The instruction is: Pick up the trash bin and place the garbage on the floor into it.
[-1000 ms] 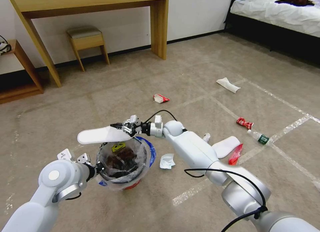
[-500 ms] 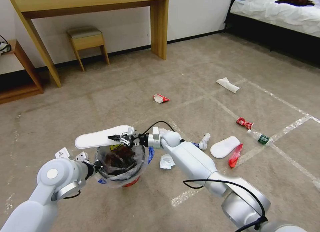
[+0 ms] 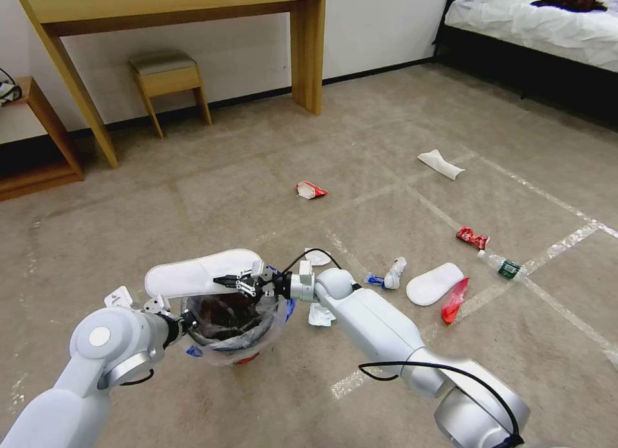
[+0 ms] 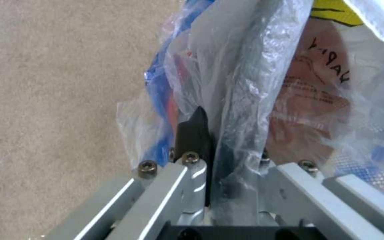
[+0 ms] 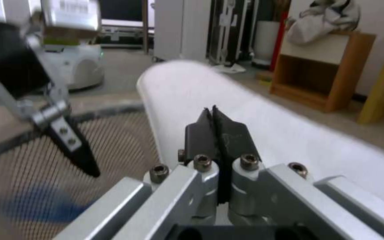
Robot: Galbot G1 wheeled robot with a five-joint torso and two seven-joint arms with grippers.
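The trash bin, a dark mesh bin lined with a clear bag, is in the near-left part of the head view. My left gripper is shut on its rim, pinching rim and bag. My right gripper is shut on a white slipper lying flat across the bin's far rim; the wrist view shows the closed fingers on the slipper. More garbage lies on the floor: another slipper, red wrappers, a bottle and crumpled paper.
Farther off lie a red-and-white wrapper and a white piece. A wooden desk and stool stand at the back wall, a low shelf at far left, a bed at back right.
My right gripper has come down and back toward me with the slipper, from above the bin to its far rim. The bin and left gripper shifted slightly.
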